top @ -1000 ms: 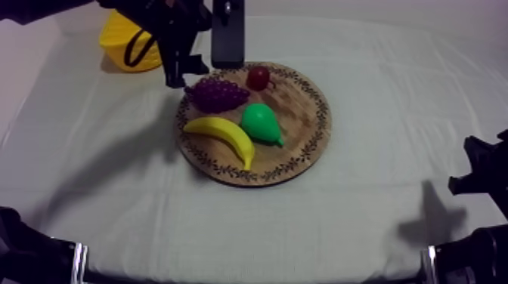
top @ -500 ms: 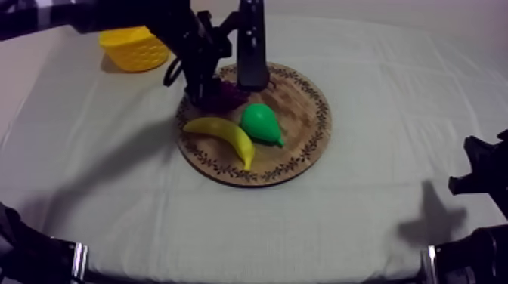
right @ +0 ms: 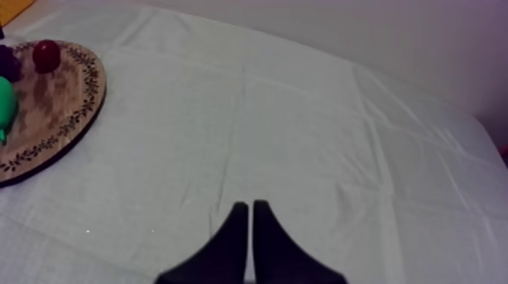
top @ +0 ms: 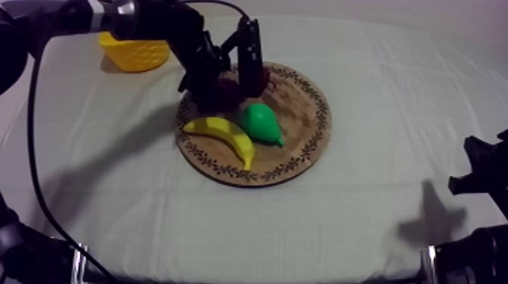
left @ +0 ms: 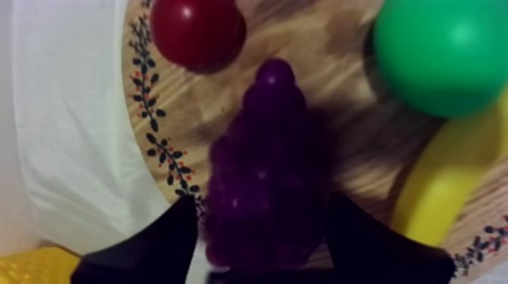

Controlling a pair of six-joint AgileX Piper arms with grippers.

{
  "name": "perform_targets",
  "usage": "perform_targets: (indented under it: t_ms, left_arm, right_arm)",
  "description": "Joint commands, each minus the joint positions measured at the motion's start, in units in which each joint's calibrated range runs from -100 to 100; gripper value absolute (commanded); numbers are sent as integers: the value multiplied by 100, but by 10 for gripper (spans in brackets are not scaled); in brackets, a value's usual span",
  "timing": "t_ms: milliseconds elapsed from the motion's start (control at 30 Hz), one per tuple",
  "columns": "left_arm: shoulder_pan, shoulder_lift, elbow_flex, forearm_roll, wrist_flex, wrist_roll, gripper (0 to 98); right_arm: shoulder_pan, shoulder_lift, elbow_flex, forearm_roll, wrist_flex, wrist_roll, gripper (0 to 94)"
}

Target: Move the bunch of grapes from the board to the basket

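drops from beside yellow basket (top: 134,53) onto bunch of grapes (left: 264,151) at 11 o'clock on wooden board (top: 302,128); holds left gripper (left: 263,208) wide astride it; needs closing next.

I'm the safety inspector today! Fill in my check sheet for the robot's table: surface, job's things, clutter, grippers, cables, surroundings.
Surface: grey-white cloth, creased.
Job's things: grapes lying on the wooden board; yellow basket stands apart from the board, at the far left.
Clutter: banana, pear and small red fruit, all on the board.
Grippers: left gripper open, one finger at each side of the grapes; right gripper shut on nothing, over the cloth.
Cables: a black one loops from the left arm down across the cloth.
Surroundings: pale wall behind the table, something red past its edge.
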Motion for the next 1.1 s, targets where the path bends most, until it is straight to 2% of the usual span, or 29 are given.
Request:
perform_targets:
  t_ms: [0, 267, 533, 867, 1067]
  left_arm:
    - [-1, 119, -103, 8, 71, 14, 627]
    - [-13, 458, -486, 18, 359, 79, 622]
    - [-49, 489, -491, 23, 363, 160, 580]
    - [-66, 471, -437, 15, 303, 257, 418]
    - [-62, 288, -193, 0, 81, 297, 378]
  right_arm:
    - [1, -2, -1, 1, 1, 0, 5]
    - [1, -2, -1, 1, 1, 1, 5]
    - [1, -2, -1, 1, 1, 1, 5]
    - [1, -2, -1, 1, 1, 1, 5]
    - [1, -2, -1, 1, 1, 1, 5]
